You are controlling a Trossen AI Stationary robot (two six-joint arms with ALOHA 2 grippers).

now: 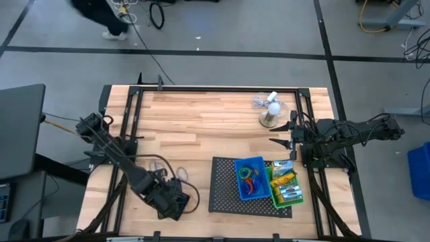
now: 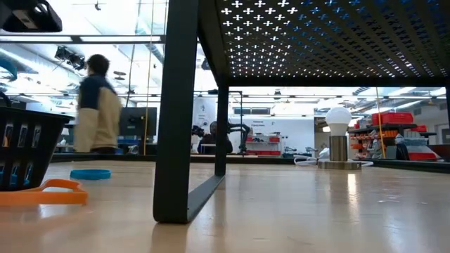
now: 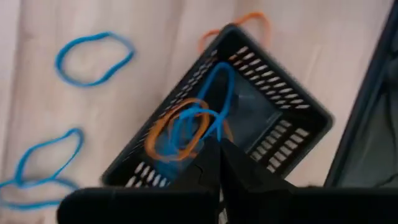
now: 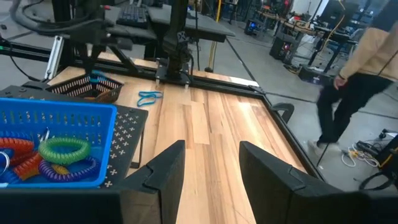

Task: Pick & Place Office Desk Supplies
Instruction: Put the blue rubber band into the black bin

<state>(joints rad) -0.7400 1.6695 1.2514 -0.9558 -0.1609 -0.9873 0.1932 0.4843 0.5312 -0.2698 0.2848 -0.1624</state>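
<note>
With its jaws pinched together on a blue rubber band (image 3: 183, 127), the left pincer (image 3: 214, 165) hangs right above the black bin (image 3: 249, 118), likely to drop them in. 3 blue loops (image 3: 93, 56) lie beside it on the tabletop (image 1: 201, 121). The right pincer (image 4: 211, 165) waits apart, empty, near the blue bin (image 4: 56, 134).

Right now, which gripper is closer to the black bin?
Left. The left gripper hangs directly over the black bin; the right gripper waits across the table near the light bulb.
</note>
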